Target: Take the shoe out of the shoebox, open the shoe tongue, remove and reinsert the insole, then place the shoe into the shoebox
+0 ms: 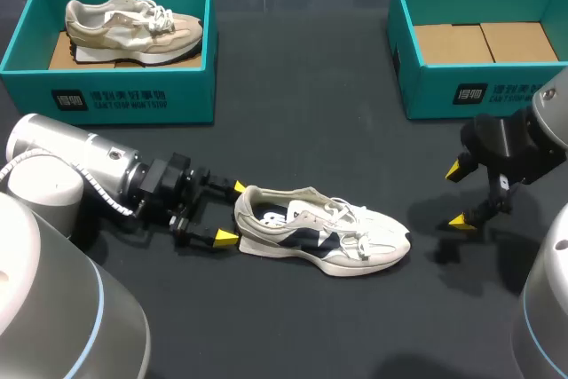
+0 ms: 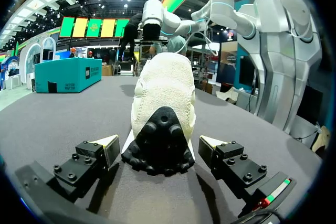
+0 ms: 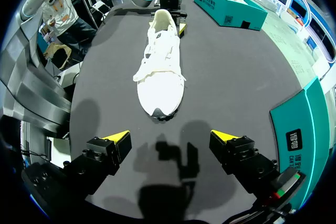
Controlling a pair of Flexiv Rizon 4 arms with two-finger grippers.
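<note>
1. Dark table top [image 1: 293,326]: the white-and-navy lace-up sneaker [image 1: 319,237] sits upright on its sole near the front middle, outside both boxes. Heel points to my left arm, toe to my right.
2. Left gripper [image 1: 232,212] is low at the heel, one yellow tip on each side. Head view alone doesn't show whether there's contact. The left wrist view does: left gripper [image 2: 158,145] straddles the black heel tread of the white-and-navy lace-up sneaker [image 2: 163,93] with a slim gap on each side. Fingers released, gripping nothing.
3. Right gripper [image 1: 457,194] hangs above the table, well apart from the toe, fingers spread and holding nothing. In its own view the right gripper [image 3: 169,140] looks along the white-and-navy lace-up sneaker [image 3: 160,77] toe-first. Laces and the open collar show here, while the left wrist view gets only the heel.
4. Far left: teal cardboard shoebox [image 1: 133,95] with a beige sneaker [image 1: 133,26] lying inside. The right wrist view also shows this teal cardboard shoebox [image 3: 226,3], out beyond the heel end.
5. Far right: second teal shoebox [image 1: 479,90], brown cardboard floor visible from the head view. In the right wrist view only the outer wall of the second teal shoebox [image 3: 307,124] shows, beside the right gripper.
</note>
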